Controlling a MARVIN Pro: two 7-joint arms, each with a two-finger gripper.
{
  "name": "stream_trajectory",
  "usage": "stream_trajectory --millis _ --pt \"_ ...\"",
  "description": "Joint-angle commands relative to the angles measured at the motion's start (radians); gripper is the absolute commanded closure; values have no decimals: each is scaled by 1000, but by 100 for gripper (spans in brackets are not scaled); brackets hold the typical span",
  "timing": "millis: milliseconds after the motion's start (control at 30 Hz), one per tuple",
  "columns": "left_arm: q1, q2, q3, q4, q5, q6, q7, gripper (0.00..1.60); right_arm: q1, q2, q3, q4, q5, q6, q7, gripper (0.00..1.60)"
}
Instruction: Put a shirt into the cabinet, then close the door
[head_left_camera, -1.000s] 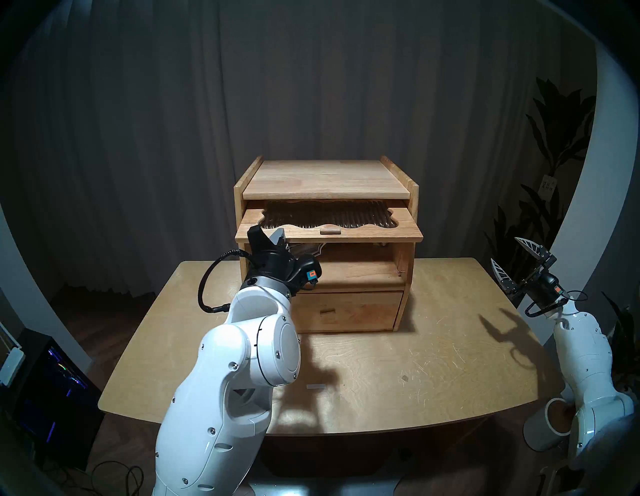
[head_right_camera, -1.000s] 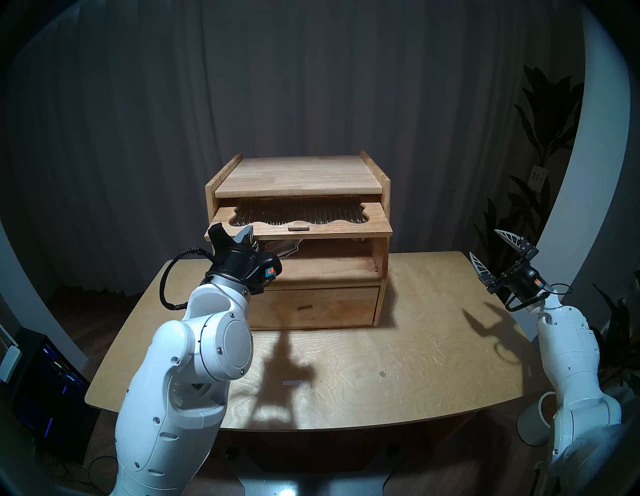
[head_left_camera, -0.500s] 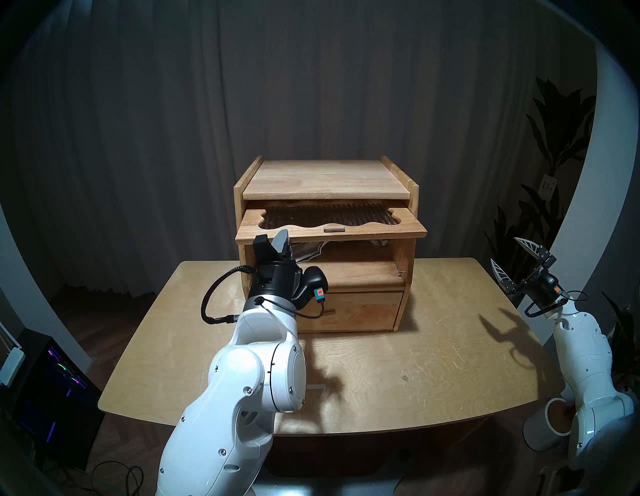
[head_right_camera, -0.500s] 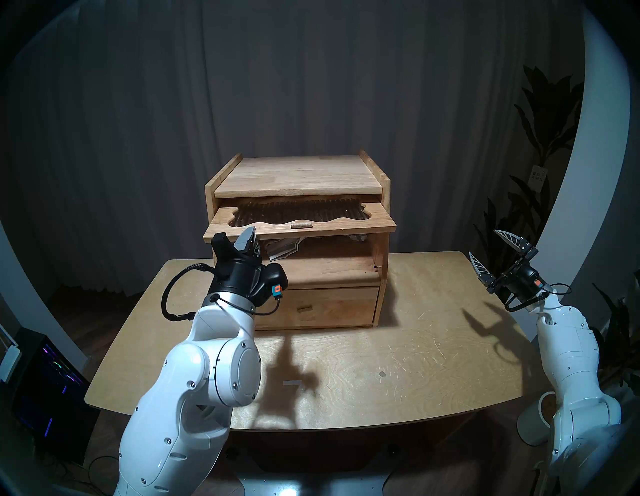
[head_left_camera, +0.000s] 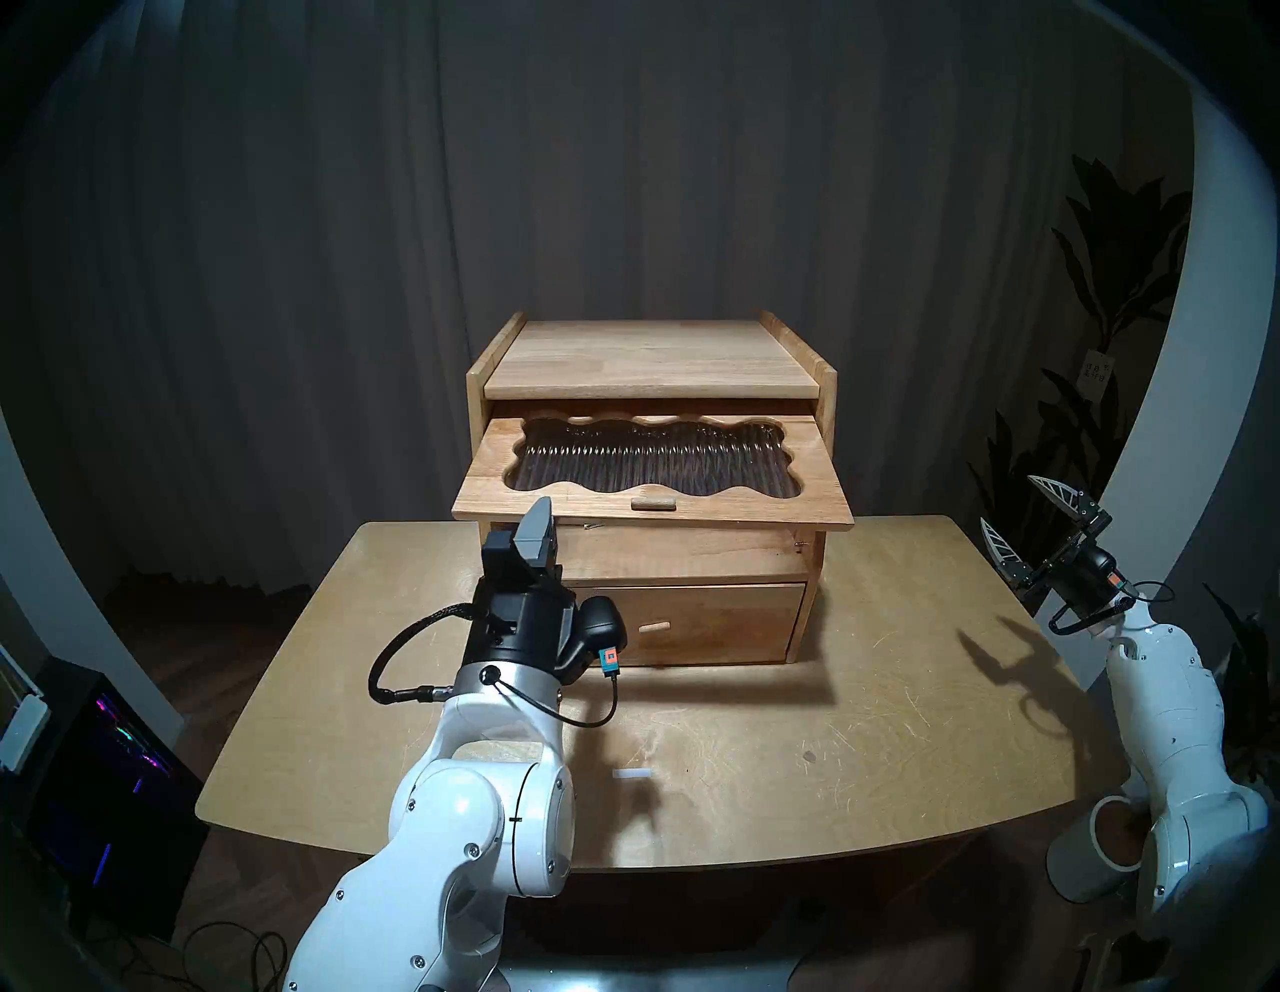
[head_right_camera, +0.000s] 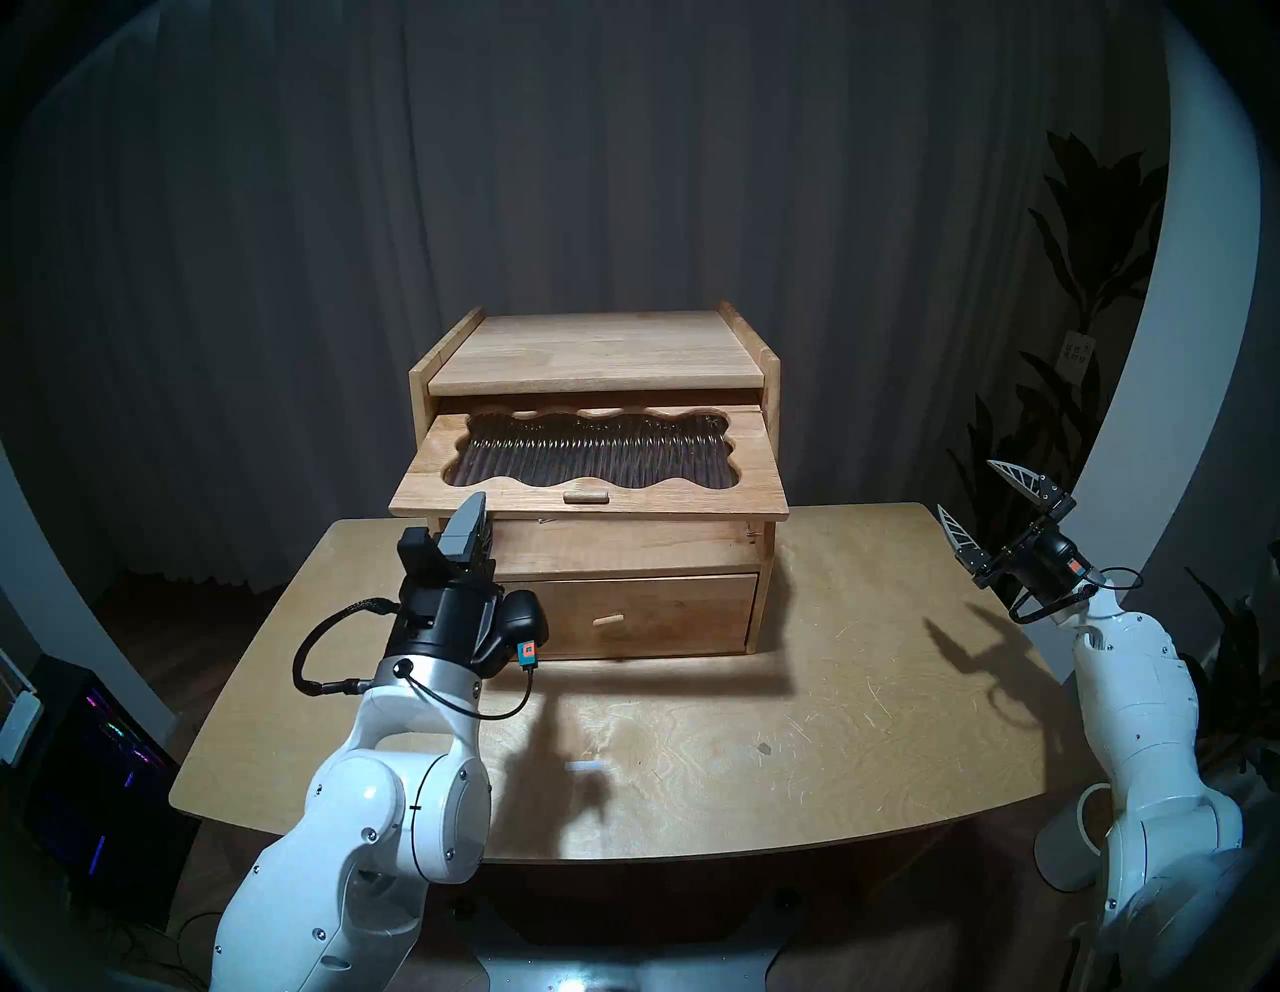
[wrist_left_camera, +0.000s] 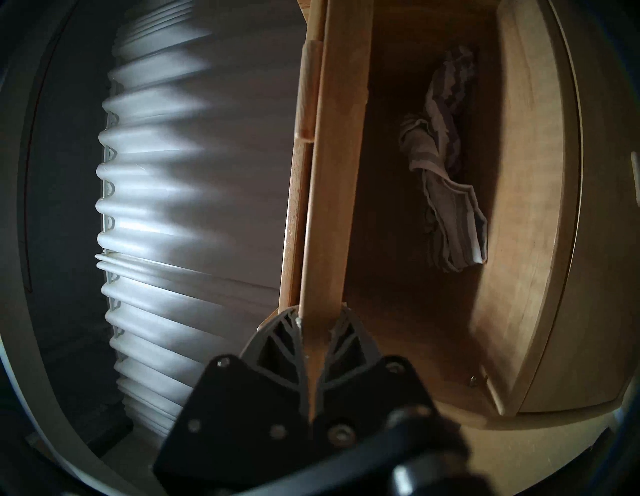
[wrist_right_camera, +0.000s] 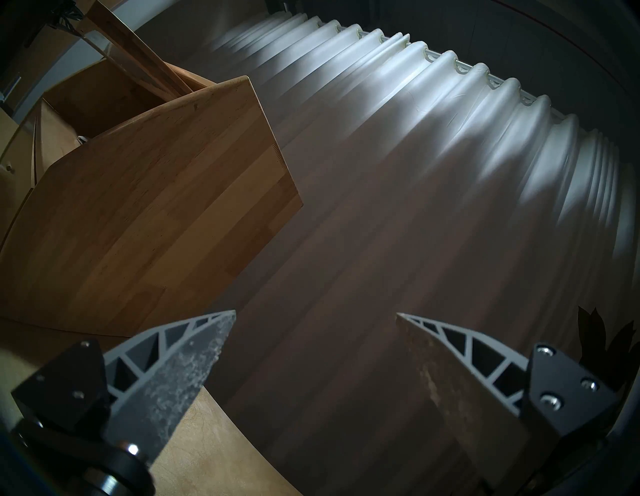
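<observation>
On the worktop (head_left_camera: 866, 727) the cabinet (head_left_camera: 654, 357) stands with its door (head_left_camera: 817, 495) pulled out and tilting down. My left hand (wrist_left_camera: 317, 341) is clamped on the door's front edge near its left corner; my right hand (wrist_right_camera: 313, 350) hangs wide open and empty, well apart. Gripping off-centre, I could rack the door in its tracks or slip off. Only the left wrist view shows the shirt (wrist_left_camera: 446, 187), crumpled inside the compartment.
</observation>
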Motion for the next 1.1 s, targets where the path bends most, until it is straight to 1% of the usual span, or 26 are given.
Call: stream_trajectory --millis 0,67,100,167,200,267,333,400,433,467,533,633,833,1067 --pt "77 33 -32 -66 1 5 114 160 9 6 1 -11 3 -2 23 0" --pt "119 41 -17 -80 -7 -1 140 160 9 6 0 -11 3 -2 22 0" --pt "143 50 1 -89 -12 -9 157 160 9 6 0 -11 2 -2 21 0" --pt "161 76 17 -95 -18 -16 178 160 9 6 0 -11 2 -2 18 0" --pt "184 88 18 -103 -22 -20 189 160 9 6 0 -10 2 -2 17 0" --pt "218 142 34 -113 -63 -46 175 160 9 5 -1 -10 1 -2 14 0" --pt "241 157 30 -122 -88 -48 171 160 8 5 -1 -9 1 -2 12 0" --pt "269 181 26 -142 -111 -67 172 160 8 5 -1 -9 0 -2 11 0" --pt "283 180 14 -162 -136 -68 165 126 8 5 -1 -9 0 -2 11 0" --pt "286 183 10 -181 -153 -72 164 0 8 5 -2 -9 0 -2 10 0" --pt "265 164 10 -194 -193 -80 130 0 8 4 -2 -7 -1 -2 5 0" --pt "267 139 -6 -223 -250 -75 131 0 7 4 -2 -6 -1 -2 3 0" --pt "262 94 -28 -226 -379 -78 106 0 7 4 -3 -4 -2 -2 2 0" --pt "225 49 -109 -226 -510 -67 78 0 7 4 -3 -2 -3 -2 0 0"
